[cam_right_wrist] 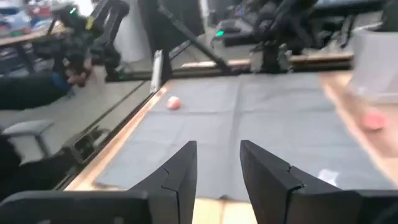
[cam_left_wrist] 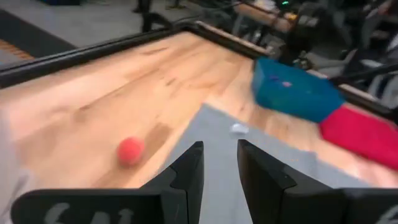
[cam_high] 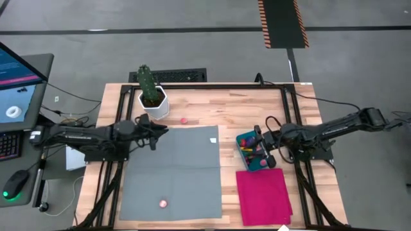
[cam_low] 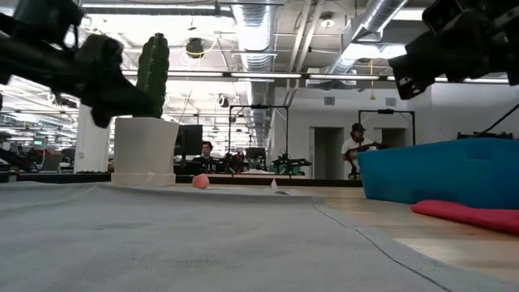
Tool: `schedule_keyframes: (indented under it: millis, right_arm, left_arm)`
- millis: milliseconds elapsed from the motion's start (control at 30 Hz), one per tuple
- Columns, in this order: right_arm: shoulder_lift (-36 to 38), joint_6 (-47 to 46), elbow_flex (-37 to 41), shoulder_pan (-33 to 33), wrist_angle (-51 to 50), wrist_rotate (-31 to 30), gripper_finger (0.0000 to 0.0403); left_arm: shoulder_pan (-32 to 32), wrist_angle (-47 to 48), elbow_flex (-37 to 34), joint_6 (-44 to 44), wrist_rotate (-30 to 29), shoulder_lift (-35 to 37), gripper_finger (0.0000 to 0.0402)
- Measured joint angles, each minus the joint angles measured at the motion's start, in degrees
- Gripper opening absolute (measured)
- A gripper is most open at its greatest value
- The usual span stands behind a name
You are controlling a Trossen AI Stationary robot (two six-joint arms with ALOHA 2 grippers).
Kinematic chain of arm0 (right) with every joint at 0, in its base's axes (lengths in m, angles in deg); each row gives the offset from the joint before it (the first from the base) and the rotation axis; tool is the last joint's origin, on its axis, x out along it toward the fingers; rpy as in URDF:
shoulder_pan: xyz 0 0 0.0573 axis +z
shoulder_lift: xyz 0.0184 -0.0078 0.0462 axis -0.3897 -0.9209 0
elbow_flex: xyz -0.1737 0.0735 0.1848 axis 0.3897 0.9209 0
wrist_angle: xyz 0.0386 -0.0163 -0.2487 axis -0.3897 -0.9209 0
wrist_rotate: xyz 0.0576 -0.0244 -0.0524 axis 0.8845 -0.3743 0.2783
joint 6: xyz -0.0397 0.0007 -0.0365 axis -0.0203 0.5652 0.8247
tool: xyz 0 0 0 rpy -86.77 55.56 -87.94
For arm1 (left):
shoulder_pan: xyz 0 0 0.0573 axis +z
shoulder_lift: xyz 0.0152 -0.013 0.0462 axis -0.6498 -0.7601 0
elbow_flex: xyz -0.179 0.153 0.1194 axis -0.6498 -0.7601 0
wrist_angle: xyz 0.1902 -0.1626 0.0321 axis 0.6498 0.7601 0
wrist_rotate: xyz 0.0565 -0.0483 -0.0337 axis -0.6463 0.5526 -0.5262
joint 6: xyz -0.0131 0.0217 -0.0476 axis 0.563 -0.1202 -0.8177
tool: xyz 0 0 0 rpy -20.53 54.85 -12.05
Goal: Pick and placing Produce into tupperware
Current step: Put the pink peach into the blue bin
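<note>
Nearest the front edge of the table, at about six o'clock on the grey mat, a pink ball lay alone, well clear of both arms. The magenta cloth lay at about four o'clock, and just beyond it, at three o'clock, sat the teal tub, already holding several small toy pieces. The right gripper hung over the tub, its fingers parted with nothing between them. At about nine o'clock the left gripper hovered above the mat's far left part, fingers standing a little apart and empty. Farther back, at about twelve o'clock, a red ball rested on bare wood just past the mat's far edge, with the cactus in its white pot beside it at eleven o'clock. The relation that mattered was this: the red ball lay ahead and slightly to one side of the left fingers, near them, while the right arm stood well apart from it. Being round, it offered no long axis to line up with. The left arm was therefore judged the better placed for that piece, and the pink ball at the front was nearer the left arm than the right.
</note>
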Motion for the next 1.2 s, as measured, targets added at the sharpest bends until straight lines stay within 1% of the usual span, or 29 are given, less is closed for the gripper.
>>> schedule_keyframes:
  millis: [67, 100, 233, 300, 333, 433, 500, 567, 633, 667, 700, 800, 867, 967, 1067, 1167, 1200]
  right_arm:
    - [-0.89, 0.63, 0.18, -0.06, 1.37, 1.15, 0.0145]
    - [-1.37, 1.56, 0.66, -0.19, 3.92, 1.39, 0.0145]
    - [-3.36, 3.55, 4.99, -2.89, 15.93, 4.76, 0.0145]
    - [-3.77, 4.24, 8.30, -4.36, 23.84, 8.92, 0.0147]
    - [-3.74, 3.99, 9.38, -5.05, 25.75, 10.59, 0.0148]
    - [-2.23, 3.37, 9.25, -7.19, 20.71, 11.29, 0.0148]
    - [-1.13, 4.01, 9.25, -8.37, 19.82, 12.73, 0.0147]
    - [-0.41, 5.73, 9.31, -9.22, 19.04, 16.80, 0.0146]
    - [1.85, 5.99, 9.31, -10.06, 20.09, 20.50, 0.0144]
    - [3.46, 5.48, 9.31, -10.71, 19.44, 21.69, 0.0144]
    - [5.44, 4.75, 9.31, -11.52, 17.14, 22.18, 0.0143]
    - [13.26, 3.78, 9.31, -14.21, 4.15, 22.41, 0.0143]
    - [19.31, 3.43, 9.31, -14.86, -1.30, 22.35, 0.0145]
    - [28.54, 4.20, 9.31, -13.70, -7.34, 22.06, 0.0147]
    - [37.09, 4.62, 9.31, -12.25, -14.19, 15.20, 0.0148]
    - [43.09, 4.54, 9.31, -10.68, -22.59, 10.49, 0.0148]
    - [44.53, 4.39, 9.31, -10.25, -23.02, 8.31, 0.0147]
  left_arm:
    - [2.43, -6.01, 0.77, 1.69, 4.23, -4.26, 0.0087]
    - [3.23, -9.37, 1.02, 2.60, 5.13, -6.01, 0.0087]
    - [5.03, -21.22, 2.03, 2.99, 5.74, -12.83, 0.0087]
    - [5.29, -23.35, 2.95, 2.99, 6.80, -15.48, 0.0087]
    - [5.28, -23.41, 3.69, 2.95, 6.95, -16.71, 0.0087]
    - [5.23, -22.30, 5.40, 3.31, 5.85, -18.89, 0.0087]
    - [5.27, -22.36, 5.61, 2.80, 4.38, -19.61, 0.0087]
    - [5.21, -23.25, 5.60, 2.59, 1.10, -20.61, 0.0087]
    - [5.60, -23.73, 5.60, 2.53, -1.88, -21.78, 0.0087]
    - [5.93, -23.57, 5.58, 2.55, -1.77, -21.88, 0.0087]
    - [6.27, -23.74, 5.58, 2.83, -0.21, -21.84, 0.0087]
    - [6.57, -23.97, 5.58, 4.73, 6.69, -21.89, 0.0087]
    - [6.59, -23.98, 5.58, 4.71, 8.36, -21.90, 0.0087]
    - [6.59, -23.79, 5.58, 4.84, 9.56, -21.88, 0.0087]
    - [6.59, -23.77, 5.58, 4.81, 8.95, -21.90, 0.0087]
    - [6.65, -23.40, 5.58, 4.78, 8.22, -22.10, 0.0087]
    - [6.65, -23.39, 5.58, 4.67, 8.44, -22.61, 0.0087]
